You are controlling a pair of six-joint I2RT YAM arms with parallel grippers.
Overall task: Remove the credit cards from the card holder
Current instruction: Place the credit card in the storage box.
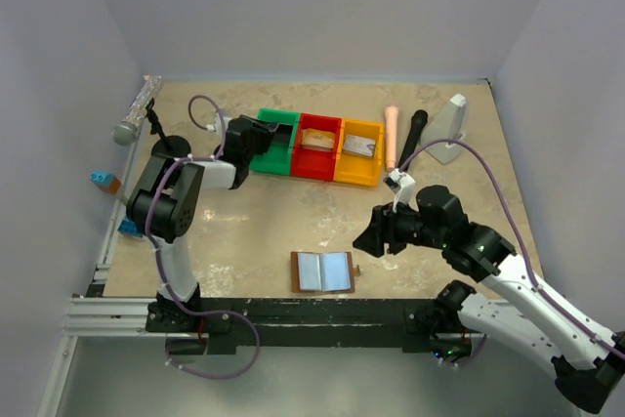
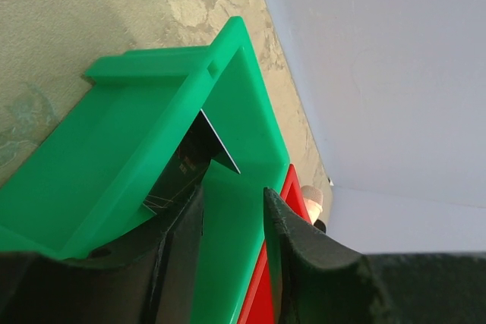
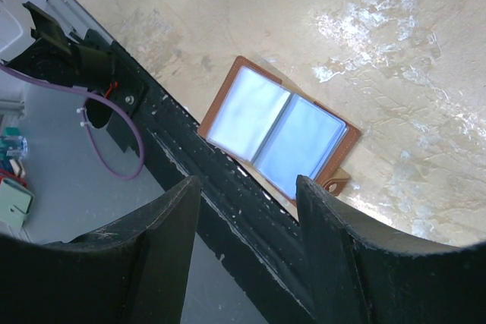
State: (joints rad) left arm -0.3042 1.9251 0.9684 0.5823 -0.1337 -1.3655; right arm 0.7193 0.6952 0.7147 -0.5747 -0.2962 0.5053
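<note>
The card holder (image 1: 322, 271) lies open near the table's front edge, brown with grey-blue pockets facing up; the right wrist view shows the card holder (image 3: 277, 130) too. My left gripper (image 1: 262, 136) hangs over the green bin (image 1: 281, 148). Its jaws stand apart in the left wrist view (image 2: 234, 191), with the bin's wall between them. A dark credit card (image 2: 186, 163) leans on the bin's inner wall beside the left finger. A tan card (image 1: 317, 138) lies in the red bin (image 1: 318, 165), and a silvery card (image 1: 359, 146) in the yellow bin (image 1: 358, 175). My right gripper (image 1: 363, 239) (image 3: 249, 184) hovers open to the right of the holder, empty.
A peach cylinder (image 1: 392, 136), a black pen-like stick (image 1: 412, 134) and a white wedge (image 1: 451, 129) lie right of the bins. A microphone-like object (image 1: 132, 119) and a blue-orange block (image 1: 104, 181) sit at the left edge. The black rail (image 3: 228, 210) runs along the front.
</note>
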